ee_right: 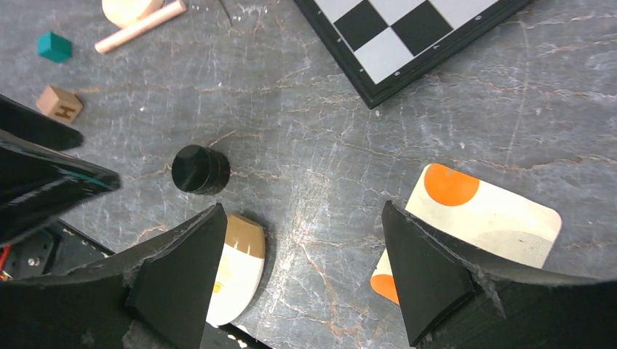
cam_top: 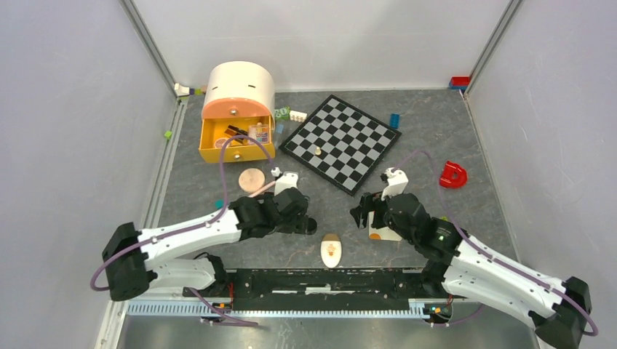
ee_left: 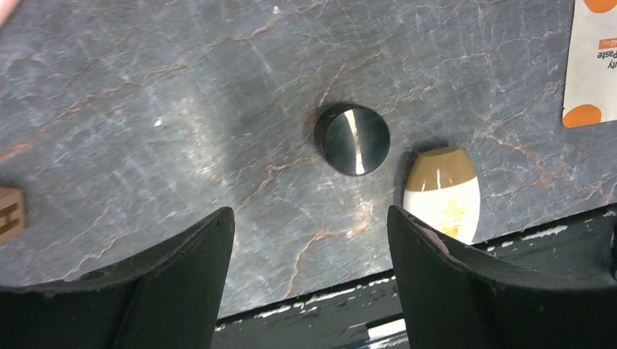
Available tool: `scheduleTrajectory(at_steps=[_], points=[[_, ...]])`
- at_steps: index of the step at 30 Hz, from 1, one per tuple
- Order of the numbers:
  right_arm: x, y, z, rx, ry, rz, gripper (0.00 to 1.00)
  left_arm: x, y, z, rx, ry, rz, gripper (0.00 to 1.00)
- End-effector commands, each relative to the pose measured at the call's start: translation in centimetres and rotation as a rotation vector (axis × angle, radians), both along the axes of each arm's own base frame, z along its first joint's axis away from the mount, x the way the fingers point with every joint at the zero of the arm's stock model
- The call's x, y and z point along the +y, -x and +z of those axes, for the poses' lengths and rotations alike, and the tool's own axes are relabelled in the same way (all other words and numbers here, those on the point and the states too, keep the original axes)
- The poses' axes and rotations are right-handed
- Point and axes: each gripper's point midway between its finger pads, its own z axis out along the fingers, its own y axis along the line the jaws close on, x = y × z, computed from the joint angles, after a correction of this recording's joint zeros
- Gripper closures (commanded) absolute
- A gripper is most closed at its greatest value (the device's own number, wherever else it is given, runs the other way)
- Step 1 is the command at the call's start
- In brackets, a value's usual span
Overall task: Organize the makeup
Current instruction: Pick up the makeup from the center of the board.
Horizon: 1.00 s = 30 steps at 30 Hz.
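Two grippers are hanging wide open and empty on the near side of the chessboard (cam_top: pixel 342 142). Your left gripper (ee_left: pixel 309 218) is hovering just short of a small black cap. Your right gripper (ee_right: pixel 302 218) is hanging over bare table between two pieces of makeup.

Left of the chessboard, the peach drawer box (cam_top: pixel 238 109) is standing with its drawer open and is holding a few cosmetics, so it is probably where you are sorting things.

The white-orange sachet (ee_right: pixel 487 211) is lying flat just near of the chessboard's near corner. It is looking thin, light and floppy, so you are better off pinching one free edge than pressing down on its face.

The round peach compact (cam_top: pixel 252 179) is sitting left of that corner. It looks stiff and light, so take it across the rim.

The cream oval bottle (ee_left: pixel 442 193) is lying further toward you from the chessboard, at the table's near edge. Its smooth, rounded sides are likely slippery, so grip it across the narrow middle.

The black cap (ee_left: pixel 353 138), just beside the bottle on the chessboard side, is shiny, tiny and apt to roll. Close on it squarely and gently.
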Motion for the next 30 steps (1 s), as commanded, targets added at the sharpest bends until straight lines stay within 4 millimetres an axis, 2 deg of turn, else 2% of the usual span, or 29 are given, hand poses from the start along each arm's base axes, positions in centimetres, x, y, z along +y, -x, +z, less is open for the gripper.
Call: scheduleTrajectory(at_steps=[1, 7, 13, 20, 30], points=[[-1.8, 0.1, 0.2, -0.002, -0.013, -0.069, 0.14, -3.6, -1.3, -0.5, -0.021, 0.096, 0.028, 0.17], [-2.4, 0.4, -0.4, 0.009, -0.005, -0.079, 0.14, -5.3, -1.4, -3.6, 0.036, 0.047, -0.004, 0.17], [-2.7, 0.6, -0.7, 0.010, -0.004, -0.084, 0.14, -5.4, -1.9, -5.3, 0.045, -0.005, 0.009, 0.17], [-2.6, 0.8, -1.2, 0.022, 0.006, -0.069, 0.14, -6.3, -2.1, -6.4, 0.067, 0.002, 0.008, 0.19], [-2.5, 0.8, -1.4, 0.026, 0.015, -0.064, 0.13, -6.3, -3.2, -6.8, 0.046, -0.048, 0.015, 0.31]])
